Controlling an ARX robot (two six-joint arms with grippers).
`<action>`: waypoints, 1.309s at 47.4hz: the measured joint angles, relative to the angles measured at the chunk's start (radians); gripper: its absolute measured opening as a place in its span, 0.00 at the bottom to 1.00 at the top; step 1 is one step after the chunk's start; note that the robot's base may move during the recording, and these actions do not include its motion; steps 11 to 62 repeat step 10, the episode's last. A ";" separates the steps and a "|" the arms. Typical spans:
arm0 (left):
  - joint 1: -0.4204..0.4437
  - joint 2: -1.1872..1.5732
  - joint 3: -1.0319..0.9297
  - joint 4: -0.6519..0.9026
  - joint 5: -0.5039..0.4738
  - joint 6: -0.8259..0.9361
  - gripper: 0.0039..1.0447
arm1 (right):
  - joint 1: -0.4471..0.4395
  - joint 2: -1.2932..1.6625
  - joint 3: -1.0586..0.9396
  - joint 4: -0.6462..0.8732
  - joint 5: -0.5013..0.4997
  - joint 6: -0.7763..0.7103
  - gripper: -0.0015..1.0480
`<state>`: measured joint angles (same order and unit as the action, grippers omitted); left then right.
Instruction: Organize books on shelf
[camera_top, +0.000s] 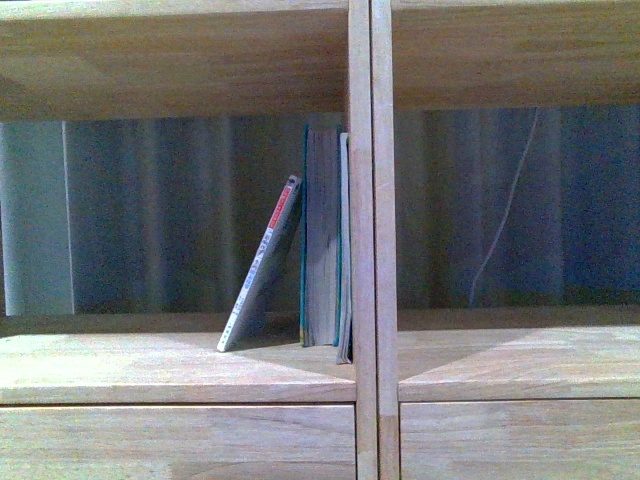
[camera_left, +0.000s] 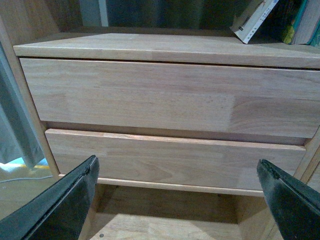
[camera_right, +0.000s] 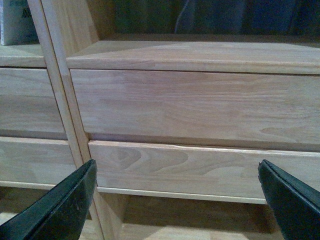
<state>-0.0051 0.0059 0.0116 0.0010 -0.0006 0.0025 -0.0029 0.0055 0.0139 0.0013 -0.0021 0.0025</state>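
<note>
Black fingers of your left gripper (camera_left: 177, 200) stand wide apart, holding nothing, before the two left drawer fronts (camera_left: 165, 97) of the light wooden shelf (camera_top: 362, 300). Your right gripper (camera_right: 177, 200) is likewise spread and empty before the right drawers (camera_right: 200, 105). Above, in the left compartment, the thick teal book (camera_top: 321, 235) stands upright against the divider with a thin pale book (camera_top: 344, 250) between them; the red-and-white-spined paperback (camera_top: 262, 265) leans on the teal one.

Legible text: none. Printed marks are seen on the leaning paperback's red-and-white spine (camera_top: 262, 268) (centre of the front view), too small to read.
</note>
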 joint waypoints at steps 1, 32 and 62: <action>0.000 0.000 0.000 0.000 0.000 0.000 0.93 | 0.000 0.000 0.000 0.000 0.000 0.000 0.93; 0.000 0.000 0.000 0.000 0.000 0.000 0.93 | 0.000 0.000 0.000 0.000 0.000 0.000 0.93; 0.000 0.000 0.000 0.000 0.000 0.000 0.93 | 0.000 0.000 0.000 0.000 0.000 0.000 0.93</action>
